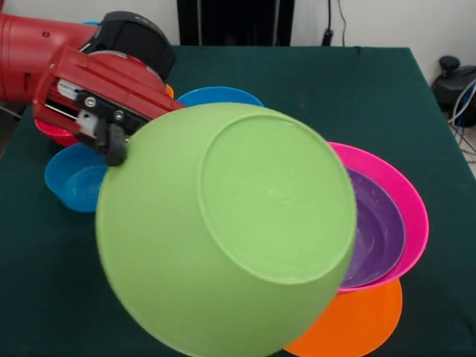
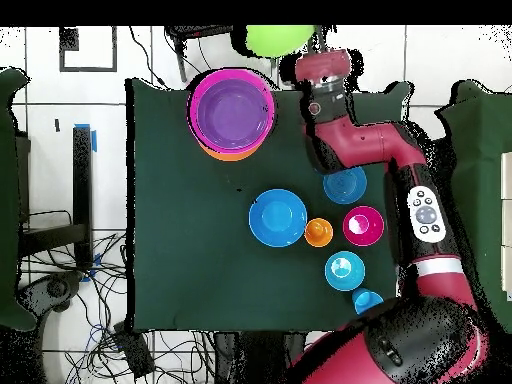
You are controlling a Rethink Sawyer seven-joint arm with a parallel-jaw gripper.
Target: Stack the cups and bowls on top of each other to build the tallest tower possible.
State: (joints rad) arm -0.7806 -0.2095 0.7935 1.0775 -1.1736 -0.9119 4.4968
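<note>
My gripper (image 1: 111, 146) is shut on the rim of the green bowl (image 1: 223, 230) and holds it tilted in the air, its bottom towards the front camera. In the overhead view the green bowl (image 2: 277, 38) is past the table's far edge, next to the gripper (image 2: 300, 55). The tower (image 1: 387, 238) stands to the right: the purple bowl (image 1: 375, 227) nested in the pink bowl (image 1: 413, 204) on the orange bowl (image 1: 357, 320). It also shows from overhead (image 2: 233, 110). The orange cup (image 2: 318, 232) and a small light blue cup (image 2: 367, 300) stand on the table.
A large blue bowl (image 2: 277, 217) sits mid-table, also in the front view (image 1: 219, 95). A small red bowl (image 2: 363, 226) and two small light blue bowls (image 2: 345, 185) (image 2: 344, 270) lie near the arm. The arm (image 2: 360, 145) reaches across the table's left side.
</note>
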